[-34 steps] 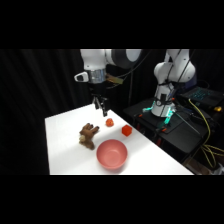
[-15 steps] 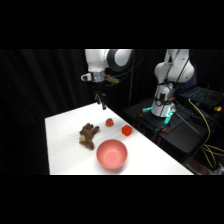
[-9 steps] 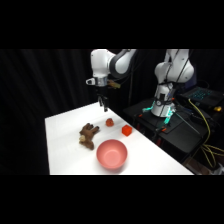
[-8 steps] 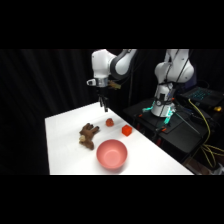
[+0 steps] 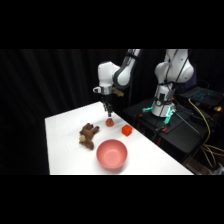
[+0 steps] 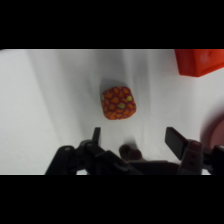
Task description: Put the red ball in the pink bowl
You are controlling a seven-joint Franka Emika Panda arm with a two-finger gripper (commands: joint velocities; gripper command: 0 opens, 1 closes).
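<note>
The red ball [image 5: 109, 122] is small, red-orange with yellowish spots, and rests on the white table behind the pink bowl [image 5: 111, 153]. In the wrist view the ball [image 6: 118, 103] lies just beyond the fingertips, close to the middle of the gap. My gripper [image 5: 107, 113] hangs just above the ball, pointing down. Seen from the wrist, the gripper [image 6: 136, 140] is open with nothing between its fingers [image 6: 95, 138]. A blurred pink patch, perhaps the bowl's rim [image 6: 216, 125], shows at the right edge of the wrist view.
A red-orange cube [image 5: 126, 130] sits right of the ball, and in the wrist view the cube [image 6: 200, 61] shows at the upper right. A brown plush toy [image 5: 88, 135] lies left of the bowl. The arm's base [image 5: 165, 97] and cables stand at the table's right.
The arm has moved over the table and come down over the ball. The objects on the table have not moved.
</note>
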